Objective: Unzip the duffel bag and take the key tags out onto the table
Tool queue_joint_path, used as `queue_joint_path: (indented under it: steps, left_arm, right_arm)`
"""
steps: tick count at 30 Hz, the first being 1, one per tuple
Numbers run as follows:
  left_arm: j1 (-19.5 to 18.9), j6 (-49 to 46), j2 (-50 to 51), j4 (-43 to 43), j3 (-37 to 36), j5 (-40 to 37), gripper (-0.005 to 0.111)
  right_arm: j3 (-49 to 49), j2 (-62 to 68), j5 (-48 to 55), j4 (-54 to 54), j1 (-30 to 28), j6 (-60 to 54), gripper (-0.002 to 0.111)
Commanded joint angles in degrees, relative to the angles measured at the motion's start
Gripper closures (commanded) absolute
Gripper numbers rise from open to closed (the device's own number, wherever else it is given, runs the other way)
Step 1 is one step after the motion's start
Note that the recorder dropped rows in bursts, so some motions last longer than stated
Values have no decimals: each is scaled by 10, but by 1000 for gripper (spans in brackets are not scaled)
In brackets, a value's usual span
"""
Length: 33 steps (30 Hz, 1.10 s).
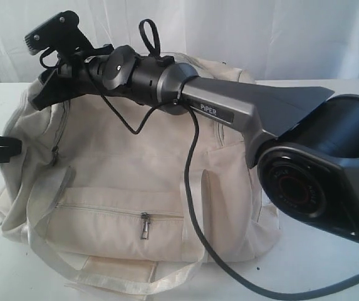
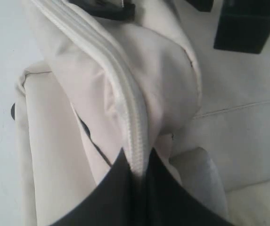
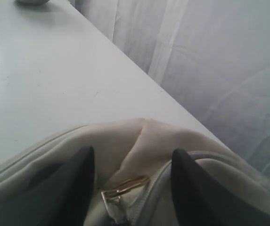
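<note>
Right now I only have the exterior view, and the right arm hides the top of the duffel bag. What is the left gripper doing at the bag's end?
Observer: The left gripper is shut, pinching a raised fold of the duffel bag along its zip seam.
Reviewer: And the right gripper?
Observer: The right gripper is open over the bag's end, with a gold metal ring lying between its fingers.
Reviewer: Any key tags out?
Observer: None show in any view.

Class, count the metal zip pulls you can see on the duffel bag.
2. A pocket pull hangs on the bag's front; a gold pull lies between the right gripper's fingers, near the bag's end. The arm may hide more.
</note>
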State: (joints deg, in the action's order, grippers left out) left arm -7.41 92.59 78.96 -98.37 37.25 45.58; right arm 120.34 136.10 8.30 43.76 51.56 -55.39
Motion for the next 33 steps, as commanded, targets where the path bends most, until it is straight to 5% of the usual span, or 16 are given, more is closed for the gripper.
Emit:
queue_joint_path:
  steps: [1, 14, 25, 33]
  left_arm:
    - [1, 3, -3, -16, -8, 13, 107]
    - [1, 3, -3, -16, -8, 14, 107]
    - [1, 2, -3, -16, -8, 14, 107]
    - [1, 1, -3, -16, -8, 14, 107]
  right_arm:
    - [2, 1, -16, 1, -2, 13, 61]
    - [2, 24, 41, 1, -2, 13, 61]
    - [2, 24, 67, -37, -2, 18, 73]
    - [2, 24, 66, -37, -2, 18, 100]
